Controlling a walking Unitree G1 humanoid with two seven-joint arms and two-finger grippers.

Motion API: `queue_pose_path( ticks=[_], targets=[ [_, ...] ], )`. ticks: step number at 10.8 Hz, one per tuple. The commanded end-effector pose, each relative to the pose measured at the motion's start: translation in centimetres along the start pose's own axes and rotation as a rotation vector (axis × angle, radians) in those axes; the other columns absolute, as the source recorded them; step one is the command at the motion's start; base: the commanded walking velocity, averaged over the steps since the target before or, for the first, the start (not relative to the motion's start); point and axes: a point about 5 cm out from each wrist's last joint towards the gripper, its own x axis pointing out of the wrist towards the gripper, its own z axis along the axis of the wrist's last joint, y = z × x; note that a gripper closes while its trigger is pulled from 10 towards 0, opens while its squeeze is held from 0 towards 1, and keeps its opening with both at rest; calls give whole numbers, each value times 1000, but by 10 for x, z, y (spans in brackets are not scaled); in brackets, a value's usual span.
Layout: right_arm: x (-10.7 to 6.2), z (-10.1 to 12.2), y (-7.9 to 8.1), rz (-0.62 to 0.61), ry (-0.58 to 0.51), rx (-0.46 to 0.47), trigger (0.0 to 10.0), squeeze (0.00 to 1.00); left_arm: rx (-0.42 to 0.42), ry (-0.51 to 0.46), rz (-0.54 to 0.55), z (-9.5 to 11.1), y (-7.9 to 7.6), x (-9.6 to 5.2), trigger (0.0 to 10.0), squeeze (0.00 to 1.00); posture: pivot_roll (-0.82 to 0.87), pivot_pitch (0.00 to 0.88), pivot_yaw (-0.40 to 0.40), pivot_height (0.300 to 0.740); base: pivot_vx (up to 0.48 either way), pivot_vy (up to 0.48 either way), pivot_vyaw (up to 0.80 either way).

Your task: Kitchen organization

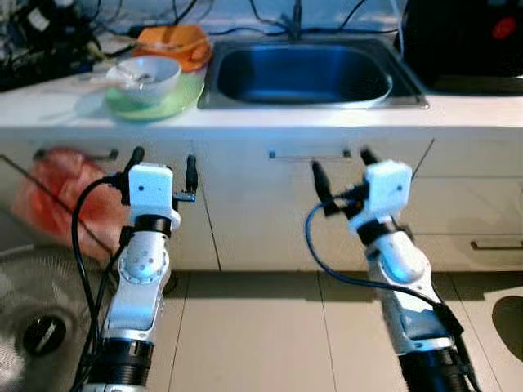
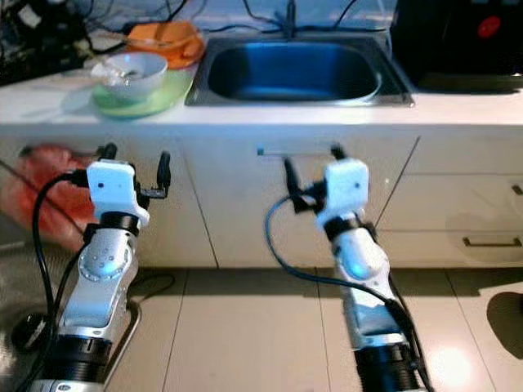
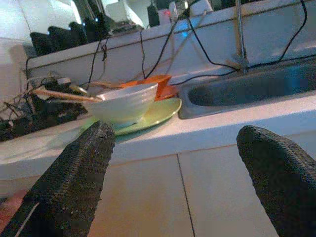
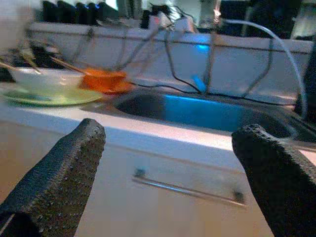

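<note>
Left gripper [image 1: 163, 165], right gripper [image 1: 341, 166] — both agape — face sink [image 1: 302, 75].

The right tool [image 4: 168, 163] has its two black fingers [image 4: 59, 177] spread wide apart, with nothing between them. Past them runs the white edge of the table [image 4: 163, 140], and under it a cupboard front with a metal handle [image 4: 187, 190]. A steel sink [image 4: 197, 113] sits in the table. Beside the sink a white bowl [image 4: 47, 79] rests on a green plate [image 4: 54, 98], with an orange dish [image 4: 103, 80] just behind. Cables [image 4: 173, 59] hang along the back wall.
</note>
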Motion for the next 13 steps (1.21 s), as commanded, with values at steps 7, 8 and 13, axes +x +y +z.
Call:
queue_pose_path(
  ticks=[7,8,13],
  targets=[
    [-1,7,1,-39,35,61,10000,0,-80,12,-38,12,-7,0,10000,0,-11,74,49,740,85,0,0],
    [-1,7,2,-39,36,61,10000,0,-79,15,-38,12,-8,0,10000,0,-11,74,48,740,349,0,0],
    [1,9,2,-46,35,58,10000,0,-75,48,-44,6,-8,-1,10000,0,-11,71,47,740,374,0,0]
  ],
)
